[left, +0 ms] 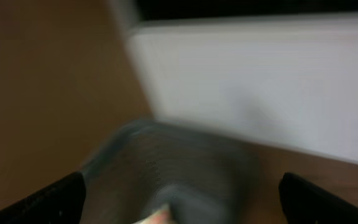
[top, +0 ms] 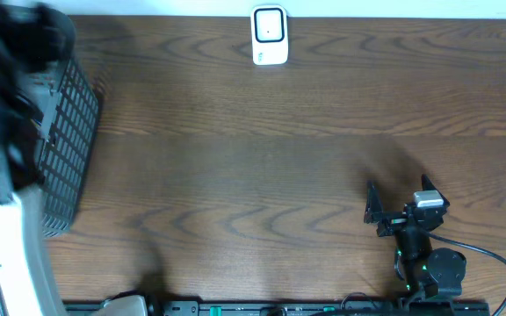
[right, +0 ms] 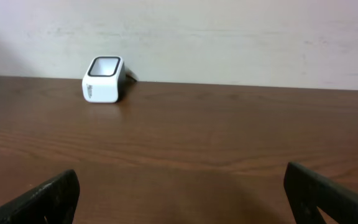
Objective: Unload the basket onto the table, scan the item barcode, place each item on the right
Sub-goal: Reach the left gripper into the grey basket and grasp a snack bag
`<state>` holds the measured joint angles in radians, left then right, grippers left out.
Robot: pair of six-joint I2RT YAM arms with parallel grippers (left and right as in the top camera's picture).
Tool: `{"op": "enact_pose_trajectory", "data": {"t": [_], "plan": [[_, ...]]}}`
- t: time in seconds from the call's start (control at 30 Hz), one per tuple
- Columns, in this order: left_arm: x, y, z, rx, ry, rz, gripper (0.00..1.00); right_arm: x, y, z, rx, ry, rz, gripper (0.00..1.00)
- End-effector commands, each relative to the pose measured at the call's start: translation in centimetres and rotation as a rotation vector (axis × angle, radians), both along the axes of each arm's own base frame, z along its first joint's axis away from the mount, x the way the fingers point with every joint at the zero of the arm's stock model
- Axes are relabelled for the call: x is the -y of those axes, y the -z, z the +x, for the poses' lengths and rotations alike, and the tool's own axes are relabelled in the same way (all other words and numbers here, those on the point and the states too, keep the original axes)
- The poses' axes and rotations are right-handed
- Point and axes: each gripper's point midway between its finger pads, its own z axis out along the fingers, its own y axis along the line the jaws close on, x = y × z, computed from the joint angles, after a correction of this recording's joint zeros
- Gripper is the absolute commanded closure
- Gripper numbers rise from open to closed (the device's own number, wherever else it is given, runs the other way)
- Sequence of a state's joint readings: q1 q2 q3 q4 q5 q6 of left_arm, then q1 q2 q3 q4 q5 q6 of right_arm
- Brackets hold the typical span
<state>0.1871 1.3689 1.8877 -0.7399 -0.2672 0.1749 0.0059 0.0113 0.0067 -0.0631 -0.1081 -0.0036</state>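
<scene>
The white barcode scanner (top: 270,36) stands at the table's far edge; the right wrist view has the scanner (right: 104,79) far off to the left. My right gripper (top: 400,197) rests low at the front right, its jaws wide open over bare wood (right: 182,193). My left gripper (left: 182,202) hangs open above the black mesh basket (left: 166,162), blurred by motion. A small pale pinkish patch (left: 157,216) shows inside the basket; I cannot tell what it is. No barcode is visible.
The black basket (top: 64,149) stands at the table's left edge, partly covered by the blurred left arm (top: 16,53). A white wall (right: 229,37) rises behind the table. A cable (top: 490,263) trails from the right arm.
</scene>
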Motion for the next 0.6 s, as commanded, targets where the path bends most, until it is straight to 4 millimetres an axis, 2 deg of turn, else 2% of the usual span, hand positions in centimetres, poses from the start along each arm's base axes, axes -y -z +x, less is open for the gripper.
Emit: {"op": "enact_pose_trajectory", "data": {"t": [0.0, 0.07, 0.13, 0.33, 0.57], "plan": [[-8.2, 1.3, -2.4, -0.116, -0.275, 0.036, 0.02, -0.1, 0.0, 0.0, -0.002, -0.003, 0.017, 0.01], [-9.7, 3.7, -3.2, -0.203, -0.307, 0.005, 0.02, -0.1, 0.1, 0.0, -0.002, -0.003, 0.017, 0.01], [-10.2, 6.2, -4.2, -0.307, -0.317, -0.036, 0.03, -0.1, 0.1, 0.0, -0.002, -0.003, 0.017, 0.01], [-13.1, 10.4, -5.8, -0.424, -0.394, -0.089, 0.03, -0.1, 0.0, 0.0, -0.002, -0.003, 0.017, 0.01], [-16.9, 18.2, -7.8, -0.633, -0.459, -0.159, 0.02, -0.1, 0.0, 0.0, -0.002, -0.003, 0.017, 0.01]]}}
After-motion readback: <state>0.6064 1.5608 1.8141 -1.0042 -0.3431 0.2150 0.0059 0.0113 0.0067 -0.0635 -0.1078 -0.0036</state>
